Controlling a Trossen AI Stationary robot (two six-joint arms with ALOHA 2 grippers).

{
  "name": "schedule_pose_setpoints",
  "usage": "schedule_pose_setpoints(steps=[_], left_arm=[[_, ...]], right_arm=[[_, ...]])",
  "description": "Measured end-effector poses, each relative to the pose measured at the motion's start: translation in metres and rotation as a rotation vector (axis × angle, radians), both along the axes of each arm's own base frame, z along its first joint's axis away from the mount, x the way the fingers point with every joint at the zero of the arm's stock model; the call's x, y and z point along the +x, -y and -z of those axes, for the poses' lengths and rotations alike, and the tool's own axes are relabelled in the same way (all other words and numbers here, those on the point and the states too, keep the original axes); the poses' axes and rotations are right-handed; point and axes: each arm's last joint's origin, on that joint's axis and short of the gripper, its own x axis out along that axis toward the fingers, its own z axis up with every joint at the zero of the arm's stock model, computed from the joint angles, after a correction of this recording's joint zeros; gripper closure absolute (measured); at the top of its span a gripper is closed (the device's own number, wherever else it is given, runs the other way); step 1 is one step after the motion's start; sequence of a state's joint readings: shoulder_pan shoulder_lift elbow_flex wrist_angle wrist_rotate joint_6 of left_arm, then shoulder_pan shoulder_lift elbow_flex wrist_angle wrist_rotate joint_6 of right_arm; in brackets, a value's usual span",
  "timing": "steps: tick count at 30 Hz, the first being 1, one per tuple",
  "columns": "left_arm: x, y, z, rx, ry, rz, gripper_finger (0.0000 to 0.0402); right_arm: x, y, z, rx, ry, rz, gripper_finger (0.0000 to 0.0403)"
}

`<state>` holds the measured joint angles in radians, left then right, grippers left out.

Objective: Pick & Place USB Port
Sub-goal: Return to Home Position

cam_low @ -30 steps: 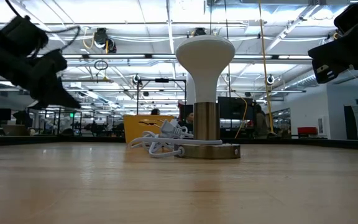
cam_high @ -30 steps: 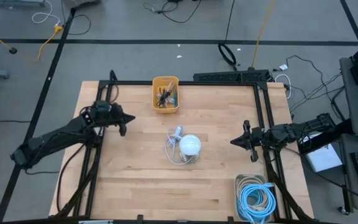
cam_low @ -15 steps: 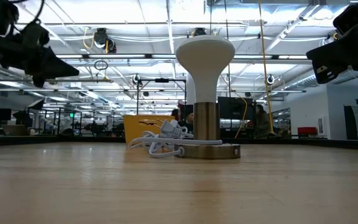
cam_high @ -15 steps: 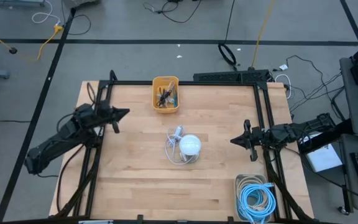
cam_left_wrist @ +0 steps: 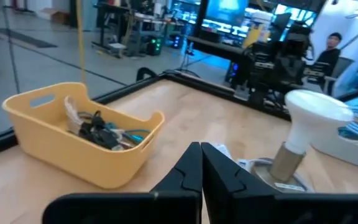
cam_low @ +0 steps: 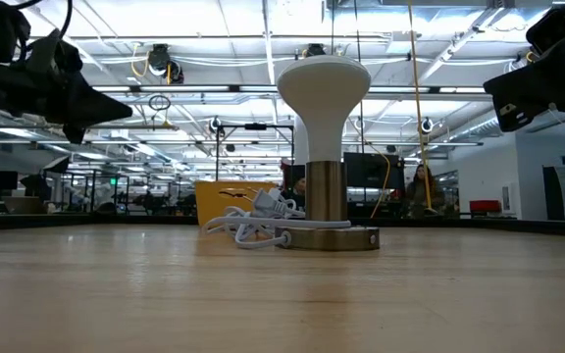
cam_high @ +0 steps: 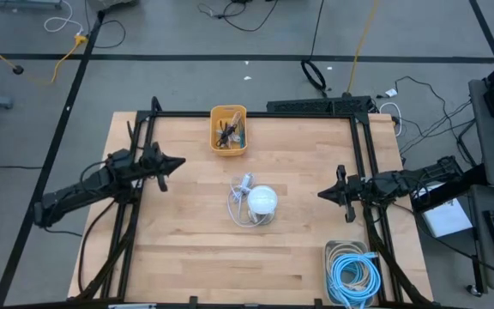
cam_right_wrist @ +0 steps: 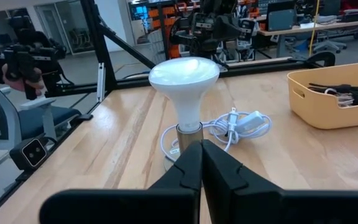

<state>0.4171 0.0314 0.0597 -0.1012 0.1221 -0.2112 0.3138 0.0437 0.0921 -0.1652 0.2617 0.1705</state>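
Note:
A lamp [cam_high: 262, 200] with a white dome shade and a metal foot stands at the table's middle. Its white cord [cam_high: 240, 206] lies coiled beside the foot, and a white plug block [cam_right_wrist: 252, 122] lies on the wood on the far side. Which piece is the USB port I cannot tell. My left gripper [cam_high: 178, 162] hovers shut and level near the table's left side, pointing toward the lamp. My right gripper [cam_high: 321, 194] hovers shut at the right side, also pointing at the lamp. Neither holds anything.
A yellow bin [cam_high: 228, 114] with dark cables stands at the far edge. A white bin [cam_high: 327, 257] with a coiled blue cable sits at the near right corner. Black frame rails [cam_high: 256, 113] border the table. People show in the room beyond.
My left gripper has risen a little and tipped up from slanting downward to level, staying shut. The arm behind it has risen with it, barely shifting sideways.

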Motion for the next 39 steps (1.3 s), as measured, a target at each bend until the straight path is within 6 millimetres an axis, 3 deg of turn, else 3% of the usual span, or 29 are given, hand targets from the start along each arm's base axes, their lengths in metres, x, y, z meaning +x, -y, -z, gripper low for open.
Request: schedule_pose_setpoints(steps=[21,30,39], left_arm=[[0.0069,0.0011,0.0075,0.188,-0.149,0.077,0.0401],[0.0056,-0.0025,0.0065,0.099,-0.108,0.117,0.04],[0.0053,-0.0033,0.0064,-0.001,-0.082,0.097,0.0372]], right_arm=[[-0.0009,0.0044,0.0042,-0.153,-0.039,0.113,0.0403],[-0.0008,0.0042,0.0039,-0.094,-0.034,0.119,0.0403],[0.0002,0.0037,-0.0012,-0.02,0.019,0.129,0.0403]])
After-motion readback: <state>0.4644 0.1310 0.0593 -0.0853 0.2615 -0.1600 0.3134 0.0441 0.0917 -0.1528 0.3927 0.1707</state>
